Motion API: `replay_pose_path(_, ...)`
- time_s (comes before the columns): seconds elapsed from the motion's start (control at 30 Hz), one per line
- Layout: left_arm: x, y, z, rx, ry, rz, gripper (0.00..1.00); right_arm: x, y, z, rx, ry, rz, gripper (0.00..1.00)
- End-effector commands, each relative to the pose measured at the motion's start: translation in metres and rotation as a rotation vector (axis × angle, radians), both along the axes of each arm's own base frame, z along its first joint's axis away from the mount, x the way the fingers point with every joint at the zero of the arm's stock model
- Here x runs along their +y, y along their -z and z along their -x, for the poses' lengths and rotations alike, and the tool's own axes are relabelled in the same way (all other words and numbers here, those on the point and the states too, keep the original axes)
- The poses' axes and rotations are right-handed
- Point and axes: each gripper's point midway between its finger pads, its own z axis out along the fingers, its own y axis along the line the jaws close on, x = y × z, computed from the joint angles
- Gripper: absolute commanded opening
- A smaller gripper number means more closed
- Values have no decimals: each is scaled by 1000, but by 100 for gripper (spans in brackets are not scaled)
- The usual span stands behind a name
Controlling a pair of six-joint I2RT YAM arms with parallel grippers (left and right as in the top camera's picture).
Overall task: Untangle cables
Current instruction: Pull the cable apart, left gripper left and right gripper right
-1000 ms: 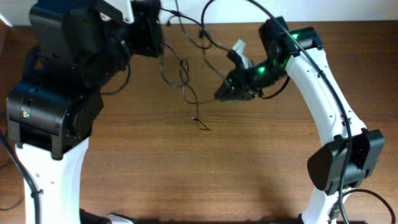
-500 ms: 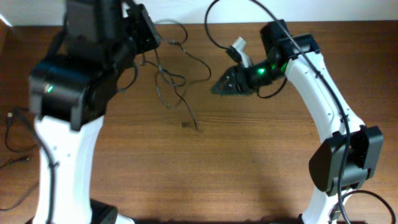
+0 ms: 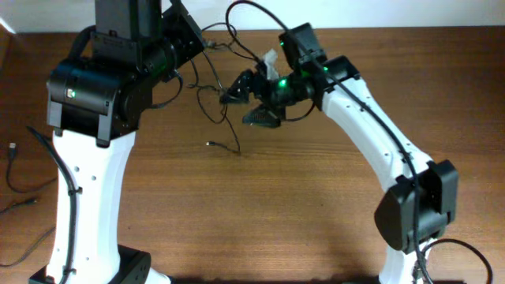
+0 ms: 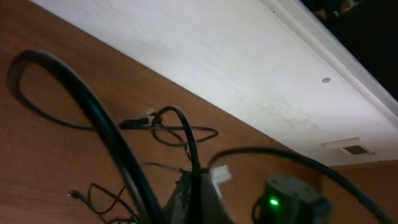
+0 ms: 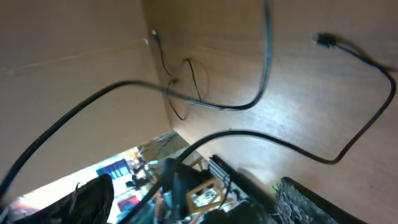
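The cables [image 3: 215,93], a loose tangle of thin black flexible cords with small plugs at their ends, sit over the far middle of the brown wooden table [image 3: 331,205], between the two arms. Their upper strands rise toward the left gripper [image 3: 192,41], a black two-finger head on the big black and white arm. From there the cords fall in open loops to the tabletop, where one thin tail ends in a small plug [image 3: 209,143] lying flat on the wood. I cannot tell whether the left gripper is clenched on the strands or merely beside them, as the arm's own body hides its fingers from above. The left wrist camera shows a thick arm cable in front and the same cables [image 4: 180,132] looping low against the brown wood. The right gripper [image 3: 241,109], on the slim white arm reaching in from the near right, is at the tangle with its two dark fingers spread apart, released, holding nothing that I can make out. The right wrist view is tilted and blurred, and it shows the cables [image 5: 189,87] as long black strands crossing close in front of the camera. Well apart from all this, a loose black cord [image 3: 17,177] lies at the table's left edge.
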Motion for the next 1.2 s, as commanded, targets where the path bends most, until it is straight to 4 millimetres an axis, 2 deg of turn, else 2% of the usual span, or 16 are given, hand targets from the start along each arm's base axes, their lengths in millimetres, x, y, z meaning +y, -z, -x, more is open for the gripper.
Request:
replay_pose_path(0.0, 1, -7, 6, -11, 1, 17, 0, 9, 1, 6, 166, 54, -9, 84)
replay_pose_path(0.17, 0, -6, 7, -5, 9, 21, 0, 5, 23, -17, 60, 163, 119, 84)
replay_pose_path(0.23, -8, -8, 8, -7, 47, 47, 0, 2, 55, -32, 6, 228, 242, 84)
replay_pose_path(0.4, -41, -19, 17, -16, 219, 158, 0, 19, 98, -50, -53, 179, 247, 82)
replay_pose_path(0.47, -39, -42, 17, -94, 248, 199, 0, 18, 113, -48, -54, 149, 270, 74)
replay_pose_path(0.57, -22, -94, 25, -275, 290, 260, 0, 15, 123, -45, -28, 146, 292, 69)
replay_pose_path(0.63, 10, -107, 29, -323, 214, 250, 0, 17, 120, -42, -69, 84, 265, 59)
replay_pose_path(0.7, 19, -100, 29, -290, 188, 249, 0, 21, 109, -36, -129, -29, 175, 59)
replay_pose_path(0.77, 20, -89, 28, -251, 184, 245, 0, 21, 85, -32, -217, -162, 11, 59)
replay_pose_path(0.8, 21, -88, 26, -247, 178, 241, 0, 9, 84, -32, -207, -167, 9, 59)
replay_pose_path(0.87, 26, -86, 22, -255, 160, 204, 0, -23, 94, -31, -165, -168, 58, 34)
replay_pose_path(0.93, 33, -82, 21, -250, 147, 178, 0, -65, 108, -30, -106, -149, 142, 20)
replay_pose_path(0.97, 35, -79, 21, -236, 141, 178, 0, -81, 107, -31, -94, -145, 130, 20)
replay_pose_path(1.03, 35, -70, 22, -201, 141, 176, 0, -90, 91, -31, -132, -171, 12, 22)
replay_pose_path(1.1, 32, -56, 23, -151, 166, 156, 0, -91, 72, -36, -175, -170, -86, 33)
replay_pose_path(1.17, 9, -31, 27, -69, 343, 144, 0, -81, 33, -46, -313, -187, -207, 56)
